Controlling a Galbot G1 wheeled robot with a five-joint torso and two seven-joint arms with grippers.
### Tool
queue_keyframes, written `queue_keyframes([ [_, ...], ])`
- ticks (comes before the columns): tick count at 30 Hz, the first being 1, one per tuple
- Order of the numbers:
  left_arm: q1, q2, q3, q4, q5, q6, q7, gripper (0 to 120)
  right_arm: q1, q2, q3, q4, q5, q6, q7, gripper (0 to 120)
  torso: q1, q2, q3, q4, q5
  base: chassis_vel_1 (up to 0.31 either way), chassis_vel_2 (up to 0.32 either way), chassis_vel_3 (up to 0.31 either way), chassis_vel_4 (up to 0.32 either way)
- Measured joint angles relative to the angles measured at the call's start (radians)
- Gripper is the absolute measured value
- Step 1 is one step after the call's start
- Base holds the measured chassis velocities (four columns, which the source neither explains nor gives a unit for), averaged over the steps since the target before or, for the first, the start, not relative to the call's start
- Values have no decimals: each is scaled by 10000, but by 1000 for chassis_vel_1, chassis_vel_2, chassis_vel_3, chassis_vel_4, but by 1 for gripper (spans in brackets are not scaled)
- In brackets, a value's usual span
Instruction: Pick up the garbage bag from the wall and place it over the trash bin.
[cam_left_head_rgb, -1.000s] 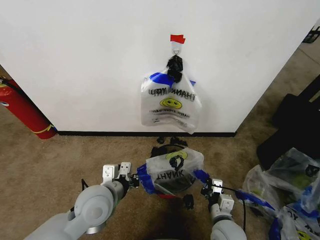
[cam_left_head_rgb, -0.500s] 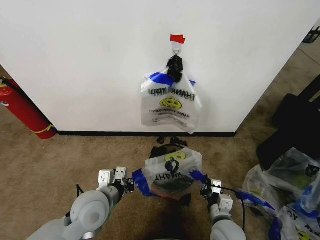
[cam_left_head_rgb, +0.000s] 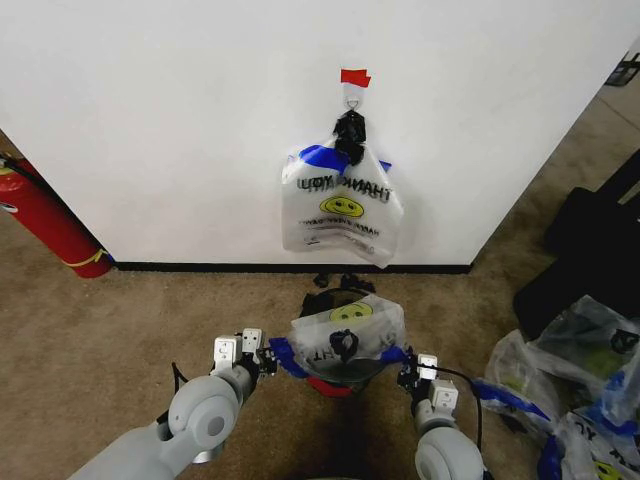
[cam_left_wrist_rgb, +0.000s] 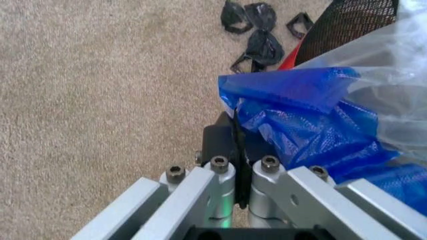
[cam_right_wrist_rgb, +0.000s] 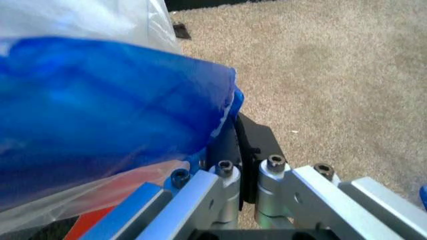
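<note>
The garbage bag (cam_left_head_rgb: 345, 337) sits low in the centre of the head view, stretched between our two grippers and draped over the top of the trash bin (cam_left_head_rgb: 335, 386), whose dark mesh and red base show beneath the translucent film. Its smiley face and print face upward, and a dark knot of plastic sits near its middle. We judge that we are in the placing step: the bag is off the wall (cam_left_head_rgb: 180, 120) and lies across the bin's mouth, but we cannot tell whether the rim is fully wrapped on every side. The next move, as we read it, calls for drawing the two blue handles down and outward evenly, so the opening seats around the rim before we let go.

Our left gripper (cam_left_head_rgb: 262, 358) is at the bag's left edge; in the left wrist view its jaws are pressed together on the bag's bunched blue handle (cam_left_wrist_rgb: 300, 117), with the bin's mesh just beyond. Our right gripper (cam_left_head_rgb: 407, 372) is at the bag's right edge; in the right wrist view its jaws are likewise pinched tight on the blue film (cam_right_wrist_rgb: 113, 100).

Further out, the bunch of identical bags (cam_left_head_rgb: 340, 205) hangs from the hook (cam_left_head_rgb: 353, 95) under the red tape (cam_left_head_rgb: 354, 77) in the upper centre. A fire extinguisher (cam_left_head_rgb: 45, 225) stands at the left edge.
</note>
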Motion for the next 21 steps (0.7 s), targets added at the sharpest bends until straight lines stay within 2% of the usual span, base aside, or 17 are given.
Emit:
queue_keyframes([
  [4, 202, 31, -60, -107, 123, -102, 125, 0, -152, -6, 64, 91, -67, 96, -55, 0, 0, 0, 0, 1, -1, 0, 0, 0, 0],
  [8, 640, 58, -232, -573, 300, -202, 202, 16, -552, -9, 231, 471, -524, 487, -352, 0, 0, 0, 0, 1, -1, 0, 0, 0, 0],
  [11, 876, 99, -321, -862, 492, -205, 205, 25, -802, -43, 303, 574, -1130, 886, -586, 0, 0, 0, -1, 1, -1, 0, 0, 0, 0],
  [16, 1822, 143, -898, -1792, 803, -177, 83, 45, -1573, -10, 546, 1147, -1859, 1628, -657, 11, 0, 0, -1, 1, -1, 0, 0, 0, 0],
  [17, 1822, 143, -898, -1792, 803, -177, 83, 45, -1573, -10, 546, 1147, -1859, 1628, -657, 11, 0, 0, -1, 1, -1, 0, 0, 0, 0],
  [21, 2528, 212, -1482, -2477, 1043, -180, -4, 62, -2103, -67, 777, 1480, -2380, 2208, -675, 27, -1, 1, -1, 2, 0, 0, 0, 0, 0],
])
